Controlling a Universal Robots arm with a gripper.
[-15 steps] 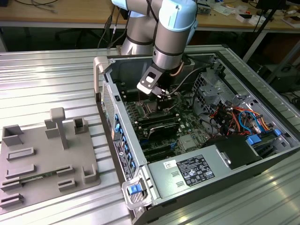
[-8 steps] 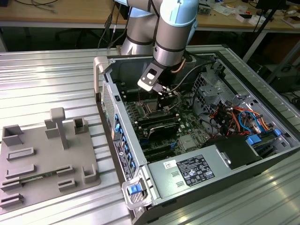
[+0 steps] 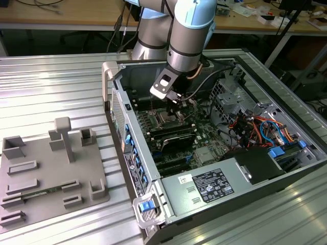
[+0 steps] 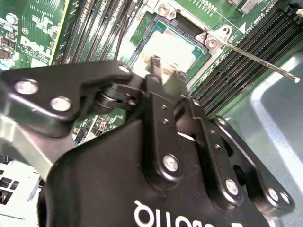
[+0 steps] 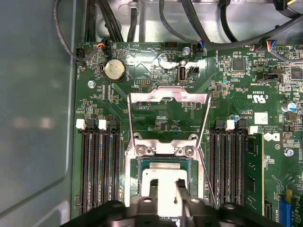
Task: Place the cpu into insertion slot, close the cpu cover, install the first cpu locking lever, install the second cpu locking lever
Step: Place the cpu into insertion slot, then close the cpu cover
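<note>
gripper (image 4: 165, 71) is down inside the computer case (image 3: 127, 138), parked right over the cpu (image 5: 164, 174). Neither wrist view settles whether it's clamped on the chip or clear of it, so can't tell. cpu sits in the insertion slot (image 5: 163, 162), silvery top up, inside the metal rim. cpu cover (image 5: 169, 97) is swung open, hinged at the slot edge away from the gripper, with green board showing through its cut-out. One locking lever (image 4: 258, 59) sticks out free, angled over the memory slots (image 5: 97, 165) that flank the socket on both sides. Past the cover are a coin battery (image 5: 114, 69) and black cables (image 5: 199, 23) along the board edge. In the exterior view the robot arm (image 3: 186, 35) comes down into the case, which lies open on a ribbed metal table (image 3: 51, 87). A grey fixture tray (image 3: 46, 173) sits at the exterior view's left.
</note>
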